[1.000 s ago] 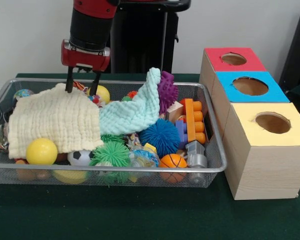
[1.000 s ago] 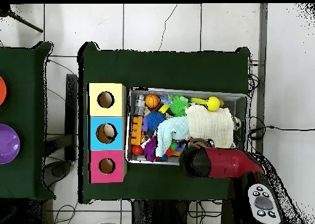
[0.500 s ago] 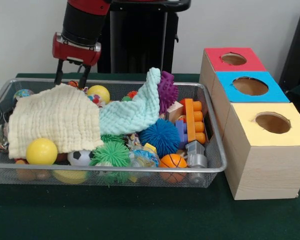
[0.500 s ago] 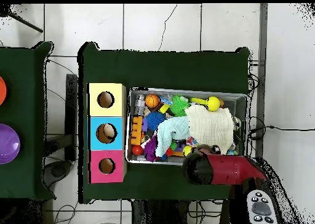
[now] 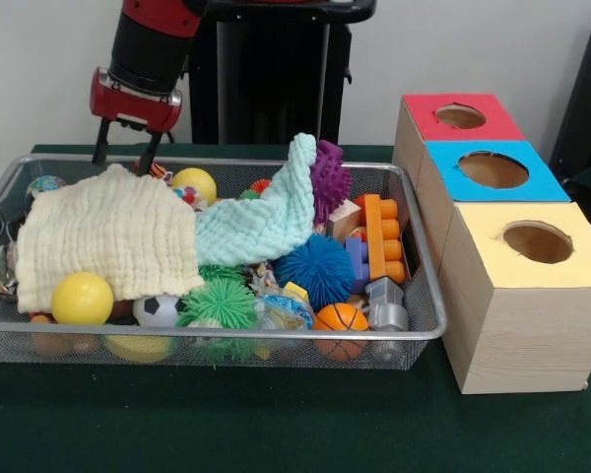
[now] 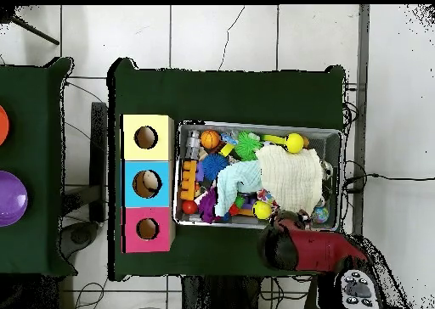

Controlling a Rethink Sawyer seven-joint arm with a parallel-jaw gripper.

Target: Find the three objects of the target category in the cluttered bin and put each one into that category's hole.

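A wire bin (image 5: 276, 335) holds a heap of toys under a cream cloth (image 5: 108, 232) and a mint cloth (image 5: 261, 222). Showing around them are a yellow ball (image 5: 82, 298), a second yellow ball (image 5: 193, 183), a blue spiky ball (image 5: 315, 268), a green spiky ball (image 5: 220, 303), a purple spiky toy (image 5: 330, 182), a small basketball (image 5: 341, 317) and an orange block (image 5: 379, 235). My gripper (image 5: 121, 158) hangs open and empty just above the bin's far left rim, behind the cream cloth. In the overhead view the arm (image 6: 306, 246) hides it.
To the right of the bin stand three boxes in a row, each with a round hole on top: red (image 5: 419, 113), blue (image 5: 443, 163) and yellow (image 5: 492, 261). In the overhead view the bin (image 6: 255, 125) sits right of these boxes (image 6: 127, 182) on green cloth.
My gripper has moved off the cream cloth's back edge and drifted left and away toward the bin's far rim. It stays open and holds nothing. The cloths have not moved.
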